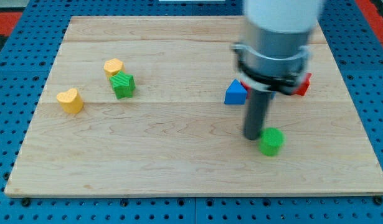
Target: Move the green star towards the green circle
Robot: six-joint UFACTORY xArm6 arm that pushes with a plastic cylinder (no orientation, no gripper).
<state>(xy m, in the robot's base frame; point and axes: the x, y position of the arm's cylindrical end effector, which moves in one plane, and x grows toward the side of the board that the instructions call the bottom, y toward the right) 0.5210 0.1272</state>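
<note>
The green star (123,84) lies on the left part of the wooden board (179,162), touching a yellow block (114,66) just above it. The green circle (271,141) lies at the lower right. My tip (252,136) rests on the board right beside the green circle, at its left edge, far to the right of the green star.
A yellow heart block (70,100) lies at the far left. A blue triangle (236,93) sits left of the rod. A red block (301,84) shows partly behind the arm at the right. A blue pegboard surrounds the board.
</note>
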